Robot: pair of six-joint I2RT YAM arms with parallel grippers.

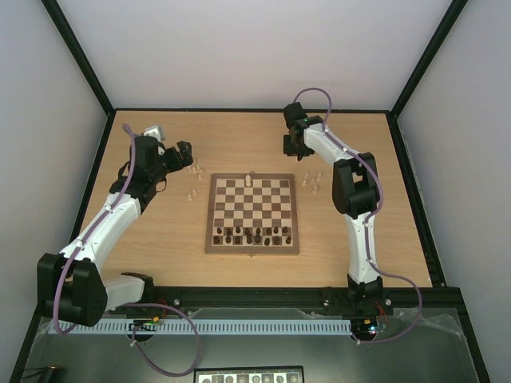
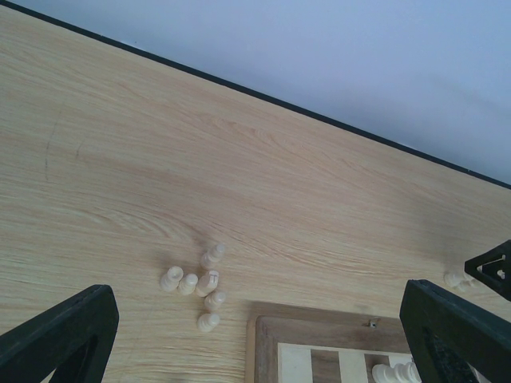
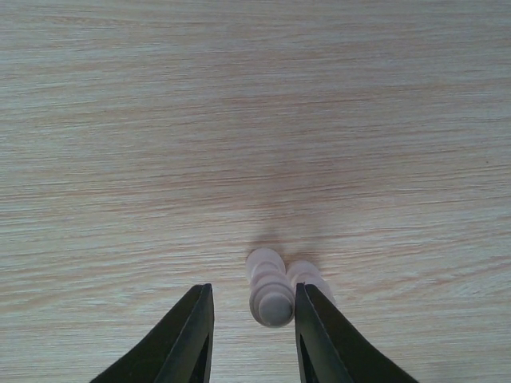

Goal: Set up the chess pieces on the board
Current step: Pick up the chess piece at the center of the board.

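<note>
- The right gripper [image 3: 252,289] hangs low over the pale wood-grain tabletop [image 3: 239,120]. Its two black fingers [image 3: 188,343] are drawn partway together but are not pressed shut.
- A tiny pale cream chess piece [image 3: 273,302] sits in the gap between those fingertips. It is close against one finger, and a strip of bare table shows between it and the other, so nothing is pinched.
- A second cream piece [image 3: 307,275] touches the first, just ahead of the nearer fingertip and outside the gap.
- Seen from above, the square wooden chessboard with light and dark brown checks [image 1: 211,215] lies on the arm-base side of this gripper, which is off the board's far right corner.
- A small group of cream pieces [image 1: 314,182] lies on the table near this gripper, just beside the board's right edge.
- The left gripper [image 2: 257,295] has its fingers [image 2: 60,339] spread as wide as they go and holds nothing.
- A loose cluster of six cream pieces [image 2: 196,283] lies on the table ahead of the left gripper, within the span of its open fingers and touching neither.
- The board's far left corner sits just beside that cluster, towards the gripper's other finger.
- One cream piece stands alone on the board's far row, about midway between the two grippers.
- Small dark brown chessmen [image 1: 254,235] fill the board's near rows, the side farthest from both grippers.
</note>
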